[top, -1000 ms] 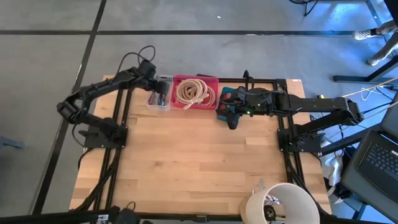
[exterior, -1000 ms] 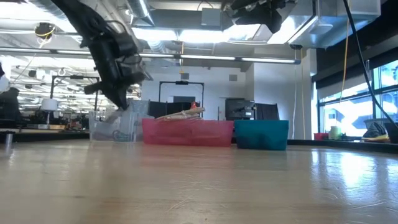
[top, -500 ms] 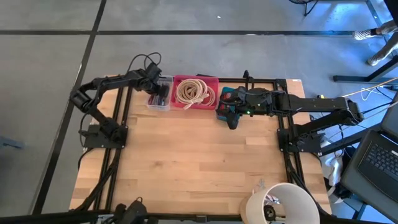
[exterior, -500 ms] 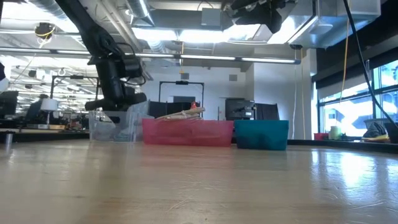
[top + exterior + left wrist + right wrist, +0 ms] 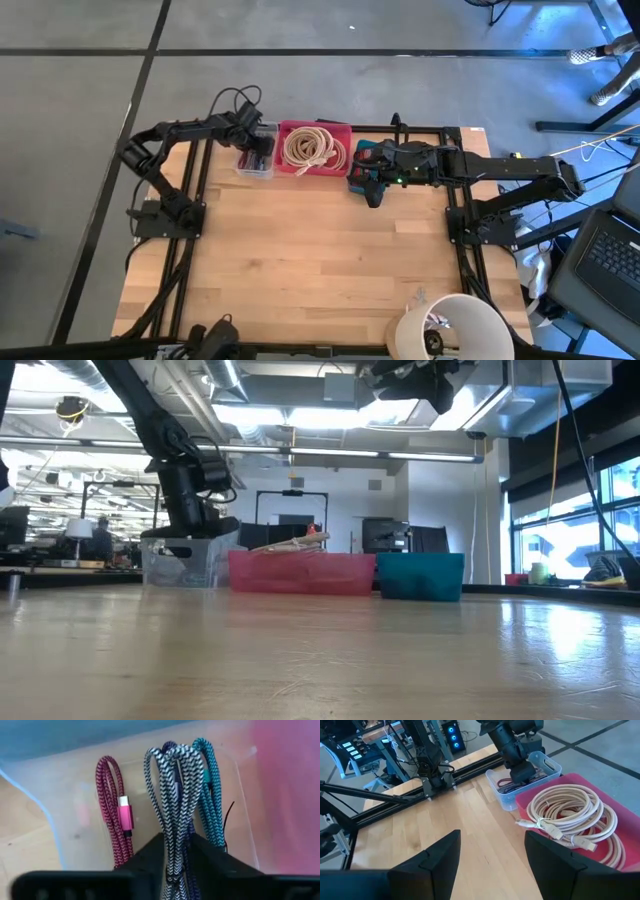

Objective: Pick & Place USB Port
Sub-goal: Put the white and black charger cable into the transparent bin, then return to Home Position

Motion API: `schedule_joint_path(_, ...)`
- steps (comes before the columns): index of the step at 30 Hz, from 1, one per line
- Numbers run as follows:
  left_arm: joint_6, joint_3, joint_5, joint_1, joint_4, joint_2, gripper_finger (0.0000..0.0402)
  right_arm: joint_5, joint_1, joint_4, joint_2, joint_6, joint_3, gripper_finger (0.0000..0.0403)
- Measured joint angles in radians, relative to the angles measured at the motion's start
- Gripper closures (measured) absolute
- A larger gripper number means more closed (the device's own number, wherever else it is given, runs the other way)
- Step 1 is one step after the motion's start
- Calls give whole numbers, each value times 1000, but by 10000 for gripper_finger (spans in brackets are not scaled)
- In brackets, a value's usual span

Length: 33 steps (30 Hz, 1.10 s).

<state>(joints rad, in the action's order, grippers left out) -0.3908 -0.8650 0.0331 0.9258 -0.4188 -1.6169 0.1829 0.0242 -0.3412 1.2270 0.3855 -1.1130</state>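
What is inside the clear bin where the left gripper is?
Inside the clear bin: a pink cable, a black-and-white braided cable between the left gripper fingers, a teal cable. The gripper covers their lower ends.

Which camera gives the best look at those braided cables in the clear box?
The left wrist view: it looks into the clear bin and shows the black-and-white cable between the left gripper fingers. The high view shows only dark cables; the low view, just the bin; the right wrist view, cables under that gripper.
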Motion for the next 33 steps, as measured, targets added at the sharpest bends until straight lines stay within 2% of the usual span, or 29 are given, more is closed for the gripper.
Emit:
schedule_joint_path(6,-5,0,-18,0,-3,60,236,0,0,-3,0,-6,0,179)
schedule_joint_path(11,8,0,-118,-1,18,188,191,0,0,-3,-1,-41,0,179)
schedule_joint_path(18,-47,0,-312,-42,154,486,182,64,0,-3,-57,-130,0,179)
schedule_joint_path(22,-60,0,-353,-143,228,680,191,113,0,-66,-146,-121,0,180)
schedule_joint_path(25,-59,0,-284,-278,238,813,200,136,-1,-167,-231,-58,0,189)
schedule_joint_path(29,-118,0,-135,-529,239,941,214,140,-33,-312,-352,50,0,217)
schedule_joint_path(33,-175,17,118,-816,244,965,227,187,-98,-382,-464,127,0,259)
